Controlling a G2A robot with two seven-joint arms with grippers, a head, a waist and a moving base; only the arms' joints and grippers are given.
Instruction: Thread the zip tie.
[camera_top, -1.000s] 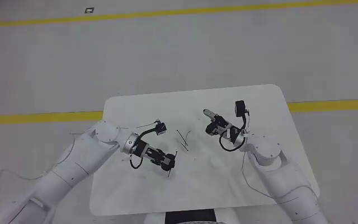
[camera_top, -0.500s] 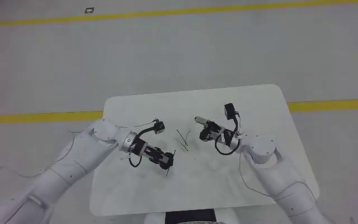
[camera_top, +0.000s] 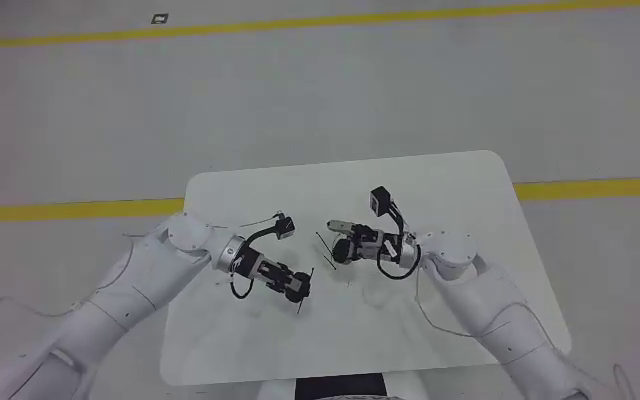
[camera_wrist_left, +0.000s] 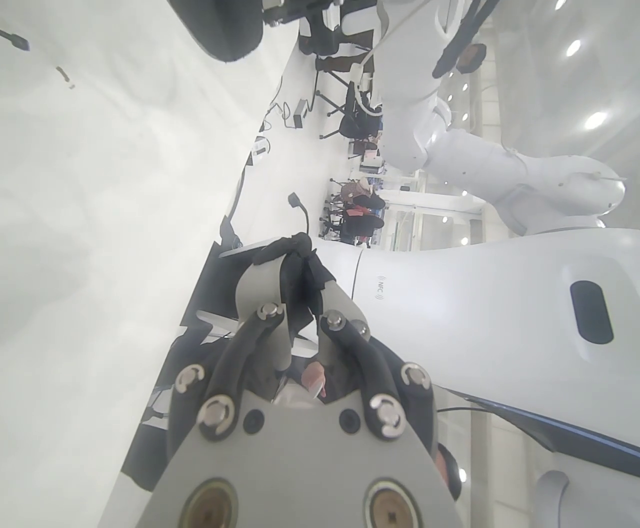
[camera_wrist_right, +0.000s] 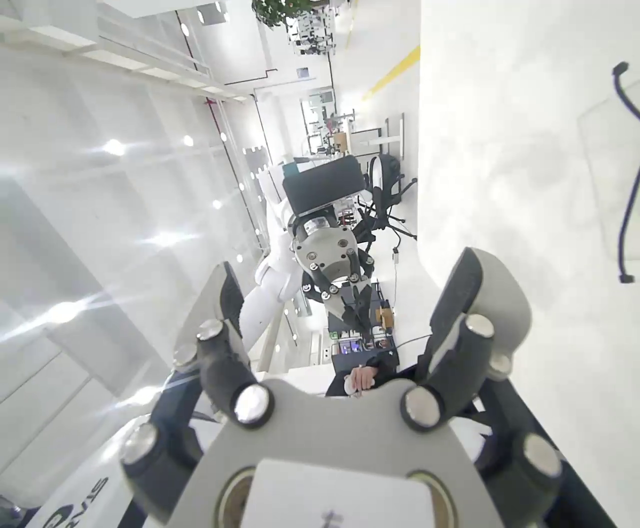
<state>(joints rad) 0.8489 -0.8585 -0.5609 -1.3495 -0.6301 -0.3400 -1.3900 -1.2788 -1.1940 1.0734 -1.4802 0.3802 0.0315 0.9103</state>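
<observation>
Currently gripped: a thin black zip tie (camera_top: 301, 307), pinched in the left hand (camera_top: 300, 288), whose fingers (camera_wrist_left: 262, 295) are pressed together on it. The tie sticks out past the fingertips on both sides, at a slant.
Left hand position: well above the near-left part of the white desk (camera_top: 450, 200), pointing toward the desk's middle. Whether the tie's lower end touches the desk cannot be told.
Left hand, close up: the two grey fingers meet at their tips, with black material squeezed between them.
Right hand: its hand (camera_top: 335, 241) is spread wide and holds nothing. It lies sideways over the middle of the desk, fingertips turned toward the left hand, near it but apart.
Right hand, close up: the dark-padded fingers (camera_wrist_right: 465, 290) stand well apart, and the left hand with its tie shows farther off through the gap.
Loose zip ties: thin, black and curved (camera_wrist_right: 623, 235), lying flat on the desk just beside the right hand's fingertips.
Small dark fleck: lies on the desk (camera_top: 348, 283), near the right hand and apart from the ties.
</observation>
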